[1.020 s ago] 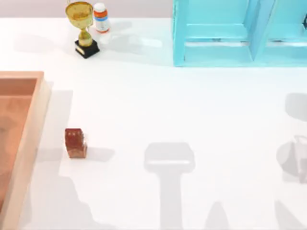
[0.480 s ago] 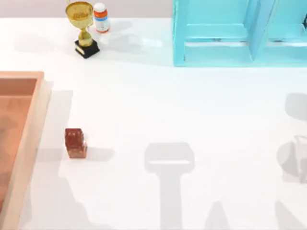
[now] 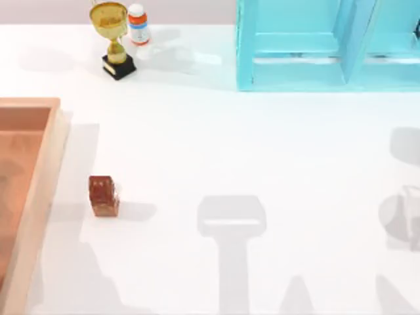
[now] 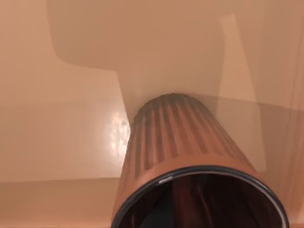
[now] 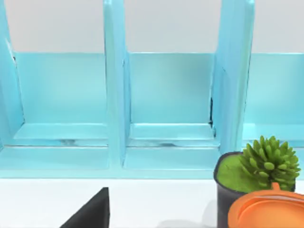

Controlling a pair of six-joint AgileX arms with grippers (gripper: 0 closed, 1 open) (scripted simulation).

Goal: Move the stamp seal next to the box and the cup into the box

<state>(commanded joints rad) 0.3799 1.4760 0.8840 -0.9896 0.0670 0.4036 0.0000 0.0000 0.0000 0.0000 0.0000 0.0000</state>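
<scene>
Close under the left wrist camera, the cup [image 4: 190,156] stands upright on the box [image 3: 46,164] floor, probably just released; I cannot tell how either end effector's fingers stand. Farther right on the bench [image 3: 262,151], the stamp seal [image 3: 104,195] sits beside the box, unmoved since a second ago.

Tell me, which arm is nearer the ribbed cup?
Left. Its wrist camera looks down on the cup from close above, standing on the box floor; the right one faces the turquoise shelf.
</scene>
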